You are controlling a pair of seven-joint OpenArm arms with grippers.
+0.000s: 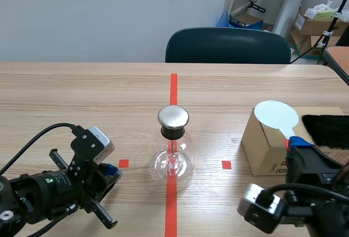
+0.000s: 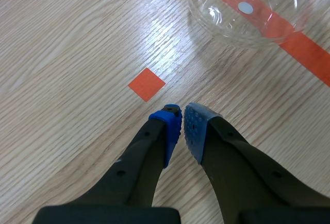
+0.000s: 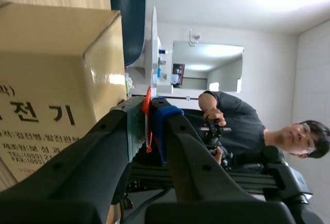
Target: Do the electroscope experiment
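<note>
Scene at the robot's table (image 1: 82, 101), near to far. Left gripper (image 1: 112, 171), low at the near left edge: the fingers are drawn narrow, pads almost meeting, nothing between them. In the left wrist view the left gripper (image 2: 183, 118) hangs over bare wood, its tips just short of a small orange-red square mark (image 2: 147, 84).

Right gripper (image 1: 294, 143), low at the near right: the fingers are clamped on the thin red handle (image 3: 147, 116) of a white disc paddle (image 1: 276, 115). In the right wrist view the right gripper (image 3: 148, 112) holds the paddle edge-on, its disc (image 3: 154, 49) just beside the upper corner of a cardboard box (image 3: 51, 69).

Electroscope (image 1: 173, 147), mid-table: a clear round glass flask with a black neck and a flat metal cap (image 1: 173, 116). It stands upright on the long orange-red tape line (image 1: 173, 90), between the two square marks and apart from both grippers. Its glass base (image 2: 247, 7) lies ahead of the left gripper.

The cardboard box (image 1: 264, 150) stands right of the flask, the paddle's disc over its top. A black fur cloth (image 1: 326, 131) lies beside the disc, at the far right.

Beyond the table: a dark chair (image 1: 228, 45). A person (image 3: 242, 126) in a dark shirt shows past the right gripper.
</note>
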